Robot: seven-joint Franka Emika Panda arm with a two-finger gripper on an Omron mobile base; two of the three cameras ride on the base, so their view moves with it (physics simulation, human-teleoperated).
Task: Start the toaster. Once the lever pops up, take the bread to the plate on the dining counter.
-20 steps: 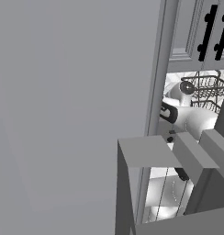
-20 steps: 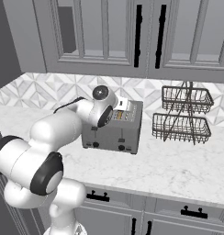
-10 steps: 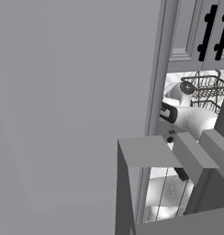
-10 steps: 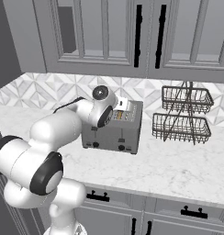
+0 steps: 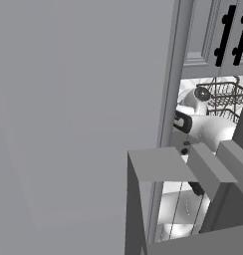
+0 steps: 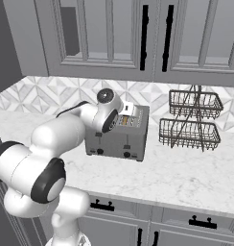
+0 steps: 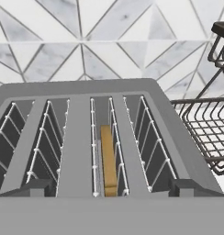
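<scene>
The gripper (image 7: 109, 190) is hovering over the toaster (image 7: 86, 137), jaws spread wide apart, with the bread (image 7: 108, 160) sitting in the slot near the centre of the hand view.

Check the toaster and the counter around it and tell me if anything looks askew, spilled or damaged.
Nothing stands out. The toaster sits squarely on the marble counter, and the bread stands on edge inside one slot. The wire basket rack beside it stands upright. No crumbs or spills show.

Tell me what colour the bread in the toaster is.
Tan-brown; the bread shows best in the hand view, standing in a toaster slot.
</scene>
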